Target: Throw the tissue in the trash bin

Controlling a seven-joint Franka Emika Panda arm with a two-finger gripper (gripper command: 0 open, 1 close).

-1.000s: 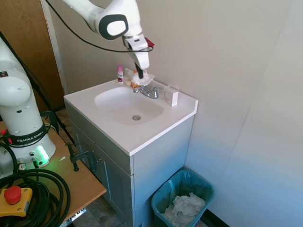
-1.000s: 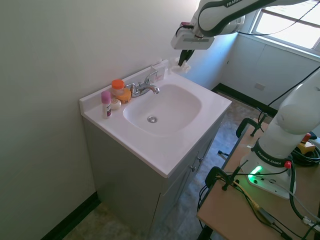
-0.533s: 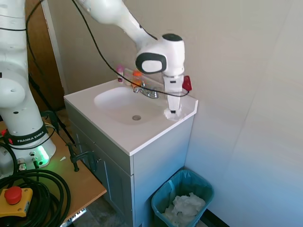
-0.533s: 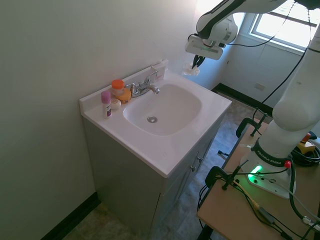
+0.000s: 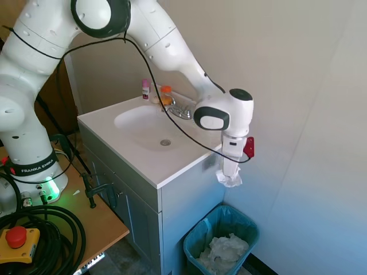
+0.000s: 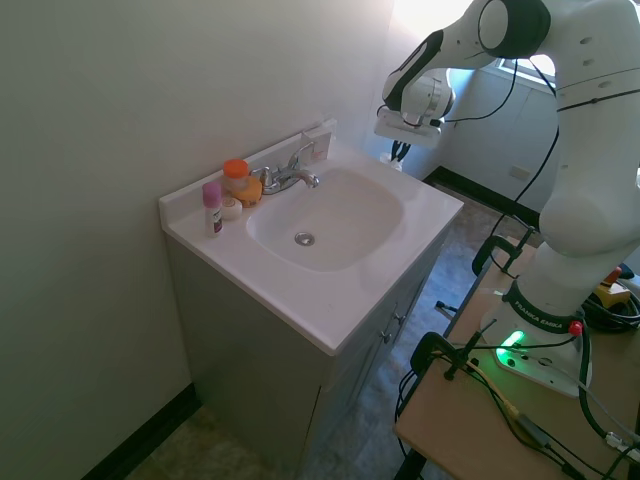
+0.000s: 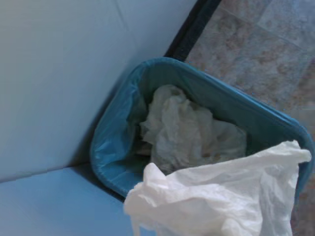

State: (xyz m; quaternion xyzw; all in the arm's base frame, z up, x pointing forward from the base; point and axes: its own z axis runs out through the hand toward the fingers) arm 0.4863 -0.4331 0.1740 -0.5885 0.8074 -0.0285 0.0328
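The tool (image 5: pixel 229 173) points straight down past the corner of the bench (image 5: pixel 172 166), its fingers pressed onto the tissue (image 5: pixel 230 179), which hangs as a crumpled white wad from the fingertips, clear of any surface. Directly beneath the tool, well apart from it, stands the trash bin (image 5: pixel 198 235) lined with a teal-blue bag, set on the floor between the grey cabinet (image 5: pixel 186 200) and the wall. A heap of white paper waste (image 5: pixel 225 252) lies inside the bin. In the wrist view the tissue (image 7: pixel 216 196) fills the near edge, with the bin's teal rim (image 7: pixel 106 147) and the paper heap (image 7: pixel 184 128) below it. In the second exterior view the tool (image 6: pixel 399 153) sits beyond the far corner of the bench (image 6: pixel 330 310), and the tissue is too small there to make out.
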